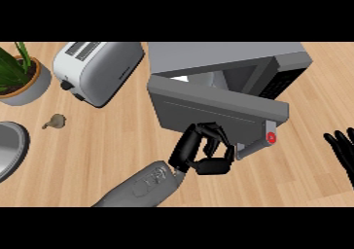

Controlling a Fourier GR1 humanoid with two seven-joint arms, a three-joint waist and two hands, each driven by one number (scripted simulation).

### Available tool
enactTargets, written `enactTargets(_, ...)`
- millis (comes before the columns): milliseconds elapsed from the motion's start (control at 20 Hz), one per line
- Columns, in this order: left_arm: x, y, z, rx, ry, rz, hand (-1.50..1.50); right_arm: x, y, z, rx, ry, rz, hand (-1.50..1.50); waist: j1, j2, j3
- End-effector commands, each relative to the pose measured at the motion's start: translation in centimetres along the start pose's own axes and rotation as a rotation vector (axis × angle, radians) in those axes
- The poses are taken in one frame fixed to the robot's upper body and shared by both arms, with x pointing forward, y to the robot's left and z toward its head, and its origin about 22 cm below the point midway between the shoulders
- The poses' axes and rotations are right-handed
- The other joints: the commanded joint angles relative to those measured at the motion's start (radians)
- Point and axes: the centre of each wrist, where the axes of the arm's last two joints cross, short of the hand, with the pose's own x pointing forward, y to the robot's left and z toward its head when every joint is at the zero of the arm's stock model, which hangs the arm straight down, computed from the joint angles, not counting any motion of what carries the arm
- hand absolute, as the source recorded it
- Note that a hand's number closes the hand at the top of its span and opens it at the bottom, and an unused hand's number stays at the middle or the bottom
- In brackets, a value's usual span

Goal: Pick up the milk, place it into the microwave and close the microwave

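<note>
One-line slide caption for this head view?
Left hand curled against the partly open microwave door; right hand rests open at the view's right edge; toaster and potted plant stand behind.

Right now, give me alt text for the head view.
The left hand presses its curled fingers on the half-closed microwave door. The right hand rests open at the right edge; a toaster and potted plant stand left.

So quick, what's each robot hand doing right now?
Left robot hand: fingers curled, against the microwave door; gripping nothing that shows.
Right robot hand: open, resting at the right edge, holding nothing.
</note>
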Motion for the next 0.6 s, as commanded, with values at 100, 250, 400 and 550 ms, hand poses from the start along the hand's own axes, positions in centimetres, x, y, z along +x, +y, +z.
enactTargets(100,1.0,0.6,-1.9,0.176,-0.004,0.008,1.50,1.9,-1.5,-0.8,0.042,-0.010,0.045,-1.50,-0.041,0.006,0.001)
enactTargets(250,1.8,1.0,-3.5,0.215,0.008,0.008,-1.50,2.6,-2.1,-2.1,0.038,-0.043,0.064,-1.50,-0.046,0.012,0.001)
enactTargets(400,2.6,1.5,-4.8,0.251,0.012,0.013,-1.50,3.6,-2.7,-3.0,0.080,-0.059,0.098,-1.50,-0.066,0.020,0.001)
enactTargets(550,2.7,1.9,-5.6,0.306,0.056,-0.001,-1.50,6.7,-4.5,-4.6,0.065,-0.123,0.329,-1.50,-0.094,0.018,0.000)
